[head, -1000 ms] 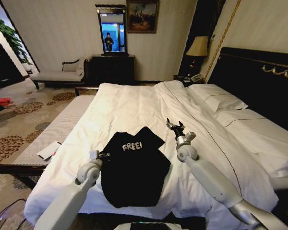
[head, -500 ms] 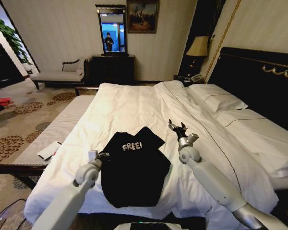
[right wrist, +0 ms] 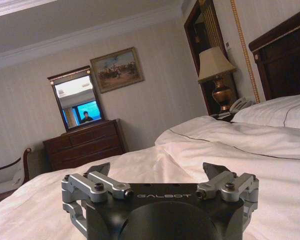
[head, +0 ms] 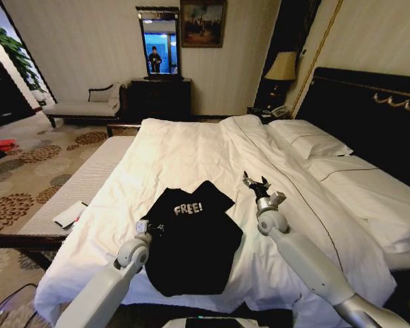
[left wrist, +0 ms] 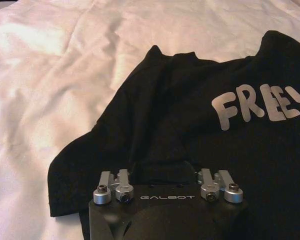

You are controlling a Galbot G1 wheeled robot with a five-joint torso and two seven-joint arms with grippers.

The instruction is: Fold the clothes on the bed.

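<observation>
The T-shirt (head: 191, 239) lies flat on the bed (head: 191, 154), on the white duvet close to the side edge nearest me, chest side up with the white "FREE!" lettering (head: 188, 208) readable. Its collar end points toward the far side of the bed and its hem toward me.

My left gripper (head: 152, 226) sits at the shirt's left edge, by the sleeve. In the left wrist view the gripper (left wrist: 167, 172) is down on the black fabric of that sleeve (left wrist: 90, 165), which spreads out onto the duvet just beyond it. The linkages on both sides stand well apart, but the fingertips are hidden against the dark cloth, so I cannot tell whether they are spread or pinching fabric.

My right gripper (head: 256, 183) is on the other side of the shirt, apart from it, held over bare duvet beyond the right sleeve. In the right wrist view its fingers (right wrist: 102, 169) are spread wide with nothing between them, and the gripper (right wrist: 160, 172) faces across the bed toward a dresser (right wrist: 85, 145) and mirror (right wrist: 76, 100) against the far wall. A lamp (right wrist: 217, 72) stands beside the headboard (head: 369, 116), and pillows (head: 311, 143) lie at that end of the bed, well away from the shirt.
</observation>
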